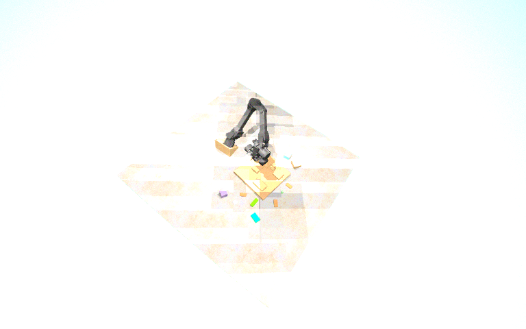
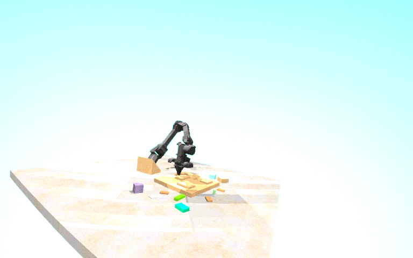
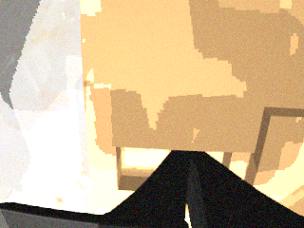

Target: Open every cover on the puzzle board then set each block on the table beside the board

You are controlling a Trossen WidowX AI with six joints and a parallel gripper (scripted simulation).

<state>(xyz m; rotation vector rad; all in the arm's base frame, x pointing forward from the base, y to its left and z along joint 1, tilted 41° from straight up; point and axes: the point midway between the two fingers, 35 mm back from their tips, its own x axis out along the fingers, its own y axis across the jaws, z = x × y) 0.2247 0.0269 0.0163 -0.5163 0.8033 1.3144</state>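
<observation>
The light wooden puzzle board (image 1: 262, 195) (image 2: 191, 194) (image 3: 142, 47) lies in front of the arm. My gripper (image 1: 262, 164) (image 2: 178, 173) (image 3: 184, 154) is shut and empty, tips down over the board's arm-side part. One raised wooden cover (image 1: 259, 184) (image 2: 185, 184) is near the front corner, another (image 1: 279, 175) (image 2: 206, 181) near the right corner. In the wrist view a dark-edged recess lies partly behind the fingers. Glare and shadow hide whether wells hold blocks. A cyan block (image 1: 255, 217) (image 2: 182, 207) and a green block (image 1: 253, 202) (image 2: 179, 197) lie on the table, clear of the board.
Orange pieces (image 1: 243, 195) (image 2: 164, 192) lie around the board's front sides. A purple block (image 1: 222, 194) (image 2: 137, 187) is to the left. A light blue block (image 1: 287, 157) (image 2: 212, 176) is beyond the right side. A tan box (image 1: 226, 147) (image 2: 145, 165) stands at the arm's base.
</observation>
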